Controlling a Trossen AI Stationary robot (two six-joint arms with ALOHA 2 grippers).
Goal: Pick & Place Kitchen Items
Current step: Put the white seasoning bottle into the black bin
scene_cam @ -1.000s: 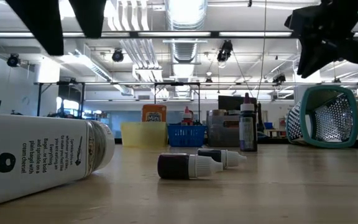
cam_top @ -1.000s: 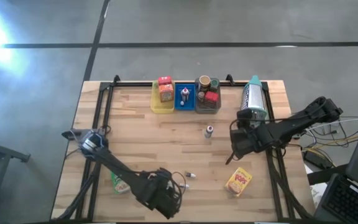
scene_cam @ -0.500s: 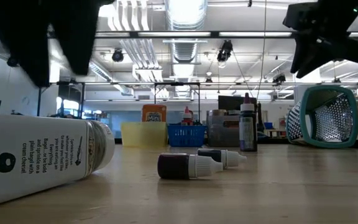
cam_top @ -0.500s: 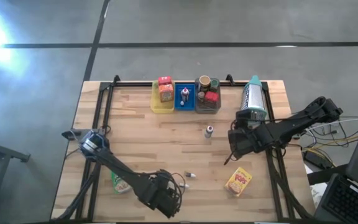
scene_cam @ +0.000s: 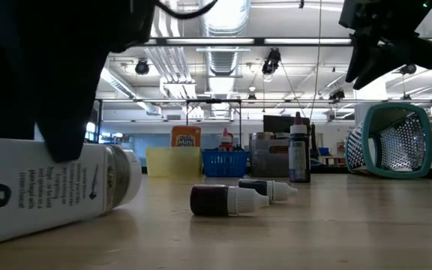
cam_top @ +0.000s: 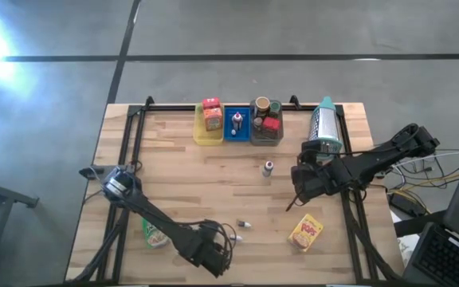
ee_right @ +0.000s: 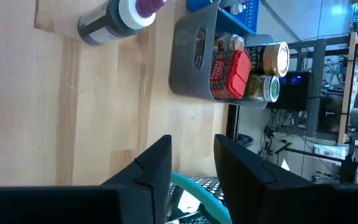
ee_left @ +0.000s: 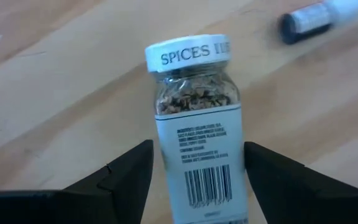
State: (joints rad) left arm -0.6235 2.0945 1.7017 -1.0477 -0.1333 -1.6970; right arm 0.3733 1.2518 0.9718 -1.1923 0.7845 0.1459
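Spice jar (ee_left: 196, 130) lies on its side on the wooden table (cam_top: 182, 183), at the near edge, with the left gripper (ee_left: 194, 180) down over it. The wrist view shows both dark fingers (ee_left: 120, 180) standing clear on either side of the jar, a gap at each flank, so the jaws are open around it and not gripping. Its white lid reads "SPICES", with a barcode low on the white label; in the low view the jar (scene_cam: 51, 191) carries small print that cannot be read, and the left arm blocks much of that picture.

Just past the jar lie two small vials (scene_cam: 227, 199), side by side; the high view shows them (cam_top: 244, 226) as two small specks. A green pouch (cam_top: 154, 236) lies beside the jar toward the left arm's base, and a yellow pouch (cam_top: 306, 232) lies well off to the other side.

Farther out a slim dark bottle (cam_top: 268, 168) stands upright alone. The right gripper (cam_top: 300, 182) hovers near it, above the table, its fingers (ee_right: 157, 165) a narrow gap apart and empty. Behind lies a teal-trimmed box grater on its side.

Farthest from the jar are three trays in a row: yellow (cam_top: 198, 134), blue (cam_top: 236, 134), grey (cam_top: 266, 139). The right wrist view shows a red-lidded jar (ee_right: 229, 74) in the grey one.
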